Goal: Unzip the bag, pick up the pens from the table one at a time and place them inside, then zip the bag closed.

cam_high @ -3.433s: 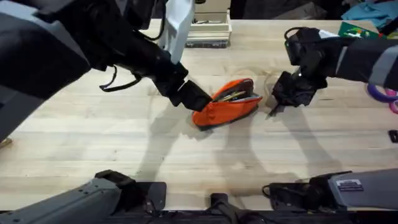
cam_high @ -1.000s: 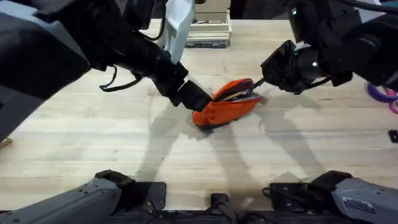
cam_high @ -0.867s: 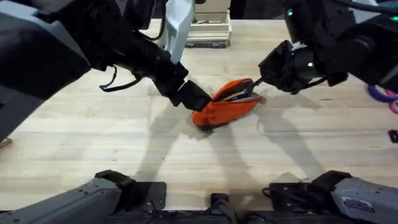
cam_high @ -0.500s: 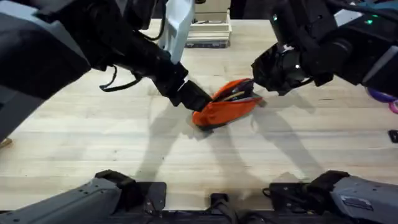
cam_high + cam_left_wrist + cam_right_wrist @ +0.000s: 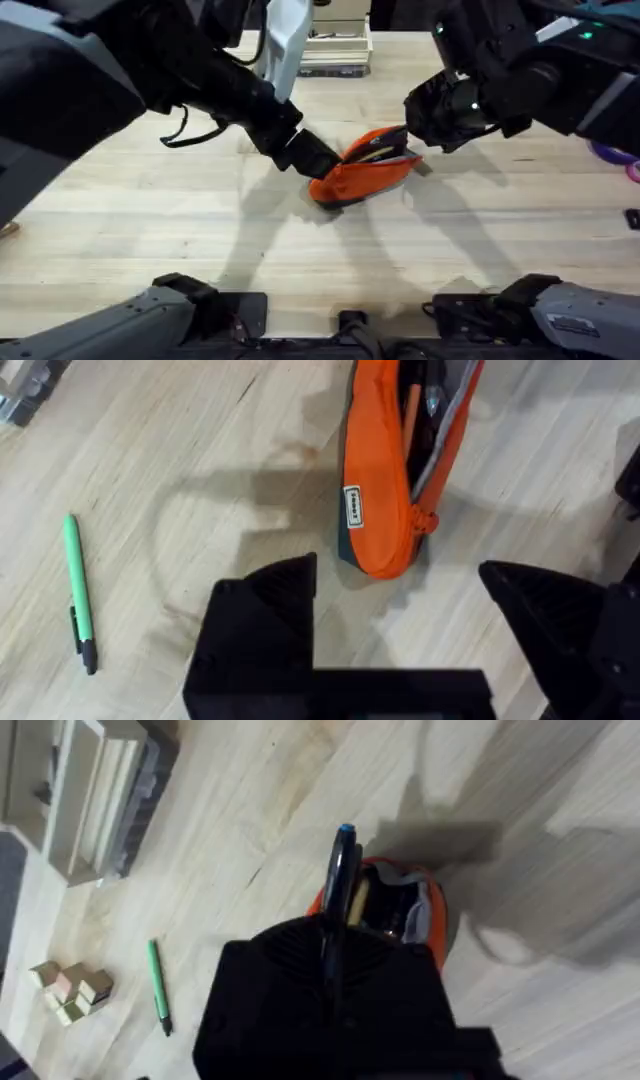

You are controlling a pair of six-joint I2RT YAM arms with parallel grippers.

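Orange pencil pouch (image 5: 362,166) lies unzipped mid-table (image 5: 150,220); your right gripper (image 5: 425,128), clamping a dark pen (image 5: 338,890), has moved in over it. Left gripper (image 5: 400,610) spread wide beside the pouch; green pen (image 5: 78,592) lies apart.

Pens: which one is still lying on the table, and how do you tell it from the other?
The green pen with a dark tip lies flat on the table, apart from the bag. The dark pen is in the right gripper.

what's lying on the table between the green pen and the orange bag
Nothing. In the left wrist view, the stretch of table between the green pen and the orange bag is bare wood, crossed only by a shadow.
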